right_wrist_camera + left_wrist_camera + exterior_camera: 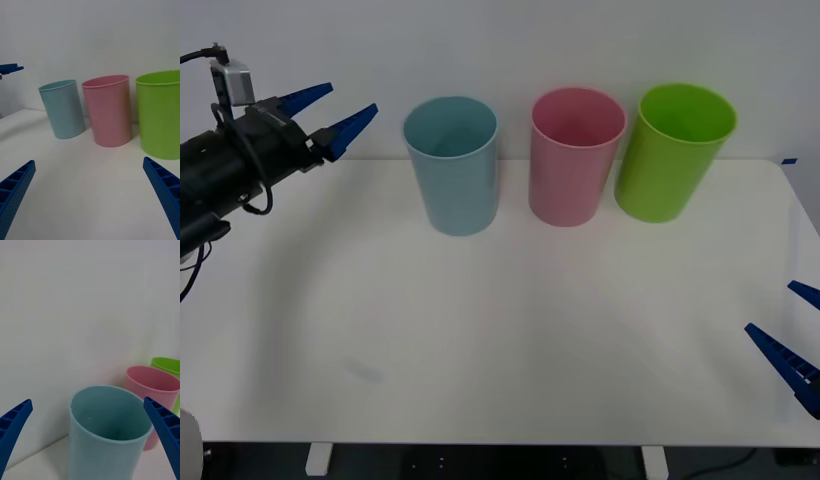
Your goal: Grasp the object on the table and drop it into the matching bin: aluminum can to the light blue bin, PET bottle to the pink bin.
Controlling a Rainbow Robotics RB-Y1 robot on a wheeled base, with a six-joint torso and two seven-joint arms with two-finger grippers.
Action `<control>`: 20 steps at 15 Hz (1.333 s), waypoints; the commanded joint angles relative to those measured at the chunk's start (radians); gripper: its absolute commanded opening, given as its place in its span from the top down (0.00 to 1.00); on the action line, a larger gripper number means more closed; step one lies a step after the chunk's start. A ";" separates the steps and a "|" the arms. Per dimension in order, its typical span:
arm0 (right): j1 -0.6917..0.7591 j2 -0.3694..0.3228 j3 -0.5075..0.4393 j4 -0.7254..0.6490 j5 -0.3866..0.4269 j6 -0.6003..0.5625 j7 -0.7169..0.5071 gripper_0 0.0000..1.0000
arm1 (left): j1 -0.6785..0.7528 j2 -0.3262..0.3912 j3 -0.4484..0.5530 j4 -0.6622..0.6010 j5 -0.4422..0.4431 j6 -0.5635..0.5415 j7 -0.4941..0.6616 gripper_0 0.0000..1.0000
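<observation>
Beside light blue bin (451, 165), left gripper (332, 115) raised, spread

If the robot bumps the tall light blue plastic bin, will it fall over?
Probably fairly easily. The tall light blue plastic bin narrows toward its base, so it stands on a small footprint on the white table. Its thin plastic wall looks light, so a high nudge from the open left gripper could tip it, maybe into the pink plastic bin beside it.

Three bins: one light blue bin (451, 165), one pink bin (575, 155), one green bin (673, 150)
</observation>
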 commanded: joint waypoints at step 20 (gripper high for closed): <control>0.000 0.000 0.000 0.000 0.000 0.000 0.000 0.00 | 0.507 0.204 0.113 -0.150 0.232 -0.207 -0.118 0.00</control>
